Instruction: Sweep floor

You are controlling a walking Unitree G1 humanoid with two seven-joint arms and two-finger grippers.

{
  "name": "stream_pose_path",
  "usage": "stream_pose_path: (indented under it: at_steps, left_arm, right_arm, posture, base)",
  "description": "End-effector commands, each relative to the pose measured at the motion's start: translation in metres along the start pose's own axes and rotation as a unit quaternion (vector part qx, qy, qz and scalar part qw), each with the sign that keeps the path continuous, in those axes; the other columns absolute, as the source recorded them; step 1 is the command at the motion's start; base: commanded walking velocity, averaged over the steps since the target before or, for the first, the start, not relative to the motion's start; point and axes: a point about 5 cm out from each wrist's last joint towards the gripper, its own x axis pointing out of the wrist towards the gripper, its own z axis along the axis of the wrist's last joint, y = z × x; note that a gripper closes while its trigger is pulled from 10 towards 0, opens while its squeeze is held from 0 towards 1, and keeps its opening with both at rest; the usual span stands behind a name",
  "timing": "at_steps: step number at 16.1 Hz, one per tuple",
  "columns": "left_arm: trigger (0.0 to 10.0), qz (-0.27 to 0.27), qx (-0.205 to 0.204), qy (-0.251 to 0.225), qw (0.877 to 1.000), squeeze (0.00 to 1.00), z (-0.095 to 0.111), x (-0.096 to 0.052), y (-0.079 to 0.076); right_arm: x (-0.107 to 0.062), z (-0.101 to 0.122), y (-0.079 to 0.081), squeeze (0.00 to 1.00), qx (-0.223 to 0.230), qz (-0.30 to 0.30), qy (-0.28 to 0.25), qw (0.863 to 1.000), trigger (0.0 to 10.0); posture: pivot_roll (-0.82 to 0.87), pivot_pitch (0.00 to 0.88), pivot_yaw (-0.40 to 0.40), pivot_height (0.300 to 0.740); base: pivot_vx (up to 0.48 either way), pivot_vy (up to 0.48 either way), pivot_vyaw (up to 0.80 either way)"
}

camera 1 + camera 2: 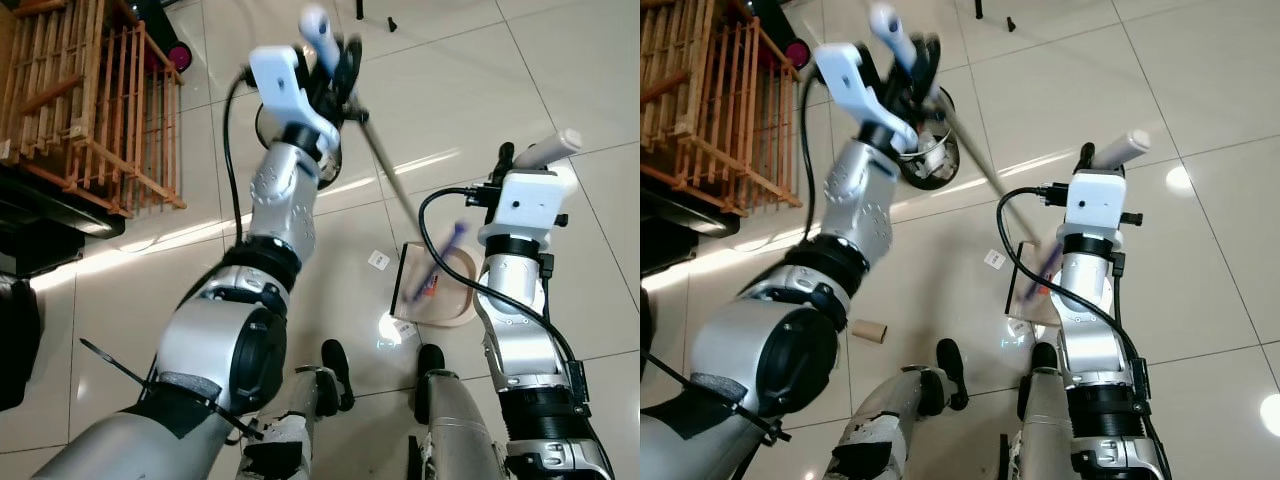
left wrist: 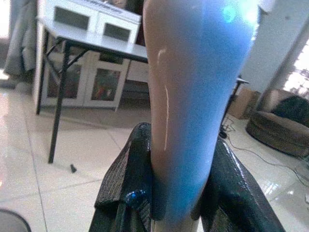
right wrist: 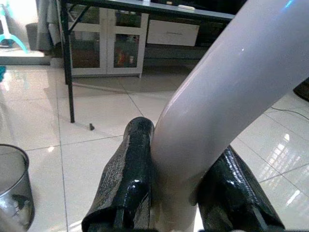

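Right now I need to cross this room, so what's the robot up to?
It is sweeping. The left gripper is shut on a broom handle that slants down to the tiled floor. The right gripper is shut on a dustpan handle, with the dustpan resting on the floor by its feet. A scrap of paper lies just beside the pan, and a cardboard roll lies further to its left.
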Motion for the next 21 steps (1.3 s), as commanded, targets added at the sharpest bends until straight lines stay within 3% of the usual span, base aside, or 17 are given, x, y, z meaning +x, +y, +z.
stream_pose_path:
  at_steps: [1, 4, 6, 7, 10, 11, 13, 16, 18, 19, 20, 21]
  left_arm:
    - [10.0, -0.034, 0.037, -0.021, 0.999, 0.00, 0.021, 0.005, 0.011]
    - [10.0, -0.084, 0.092, -0.021, 0.992, 0.00, 0.039, 0.005, 0.024]
    - [10.0, -0.093, 0.146, 0.011, 0.985, 0.00, 0.031, -0.004, 0.028]
    - [10.0, -0.080, 0.157, 0.036, 0.984, 0.00, 0.020, -0.012, 0.031]
    - [10.0, -0.066, 0.165, 0.043, 0.983, 0.00, 0.010, -0.021, 0.031]
    - [10.0, -0.058, 0.182, 0.050, 0.980, 0.00, 0.003, -0.031, 0.033]
    - [10.0, -0.008, 0.202, 0.073, 0.977, 0.00, -0.007, -0.053, 0.046]
    - [10.0, 0.008, 0.231, 0.072, 0.970, 0.00, 0.001, -0.076, 0.057]
    - [10.0, 0.021, 0.234, 0.095, 0.967, 0.00, 0.009, -0.094, 0.051]
    - [10.0, 0.021, 0.234, 0.102, 0.967, 0.00, 0.009, -0.099, 0.048]
    - [10.0, 0.009, 0.242, 0.119, 0.963, 0.00, 0.006, -0.117, 0.038]
    - [10.0, 0.010, 0.241, 0.126, 0.962, 0.00, 0.004, -0.125, 0.034]
  right_arm:
    - [-0.020, -0.036, -0.001, 0.00, -0.010, -0.001, 0.091, 0.996, 10.0]
    - [-0.017, -0.037, -0.008, 0.00, -0.009, -0.025, 0.091, 0.995, 10.0]
    - [-0.017, -0.035, -0.012, 0.00, -0.006, -0.034, 0.084, 0.996, 10.0]
    - [-0.016, -0.030, -0.014, 0.00, -0.006, -0.034, 0.070, 0.997, 10.0]
    - [-0.012, -0.014, -0.017, 0.00, 0.003, -0.027, 0.035, 0.999, 10.0]
    - [-0.008, 0.004, -0.022, 0.00, -0.008, -0.001, 0.004, 1.000, 10.0]
    - [-0.013, 0.010, -0.034, 0.00, -0.004, 0.002, 0.007, 1.000, 10.0]
    - [-0.019, 0.016, -0.048, 0.00, 0.015, -0.005, 0.008, 1.000, 10.0]
    - [-0.023, 0.020, -0.058, 0.00, 0.040, -0.015, 0.019, 0.999, 10.0]
    - [-0.024, 0.021, -0.059, 0.00, 0.047, -0.010, 0.026, 0.999, 10.0]
    - [-0.027, 0.027, -0.055, 0.00, 0.058, 0.008, 0.022, 0.998, 10.0]
    - [-0.029, 0.031, -0.054, 0.00, 0.062, 0.017, 0.017, 0.998, 10.0]
  posture:
    - [0.08, 0.436, 0.319, 0.740]
    - [0.10, 0.416, 0.342, 0.740]
    - [0.09, 0.408, 0.338, 0.740]
    - [0.07, 0.409, 0.329, 0.740]
    - [0.03, 0.409, 0.314, 0.740]
    - [0.01, 0.390, 0.307, 0.740]
    - [-0.04, 0.343, 0.248, 0.740]
    - [-0.04, 0.318, 0.200, 0.740]
    - [-0.04, 0.288, 0.171, 0.740]
    - [-0.04, 0.288, 0.171, 0.740]
    - [-0.04, 0.266, 0.154, 0.740]
    - [-0.04, 0.257, 0.146, 0.740]
  base:
    - [0.000, 0.000, 0.00]
    - [0.000, 0.000, 0.00]
    - [0.000, 0.000, 0.00]
    - [0.000, 0.000, 0.00]
    - [0.000, 0.000, 0.00]
    - [0.000, 0.000, 0.00]
    - [0.000, 0.000, 0.00]
    - [0.000, 0.000, 0.00]
    - [0.000, 0.000, 0.00]
    - [0.000, 0.000, 0.00]
    - [0.000, 0.000, 0.00]
    - [0.000, 0.000, 0.00]
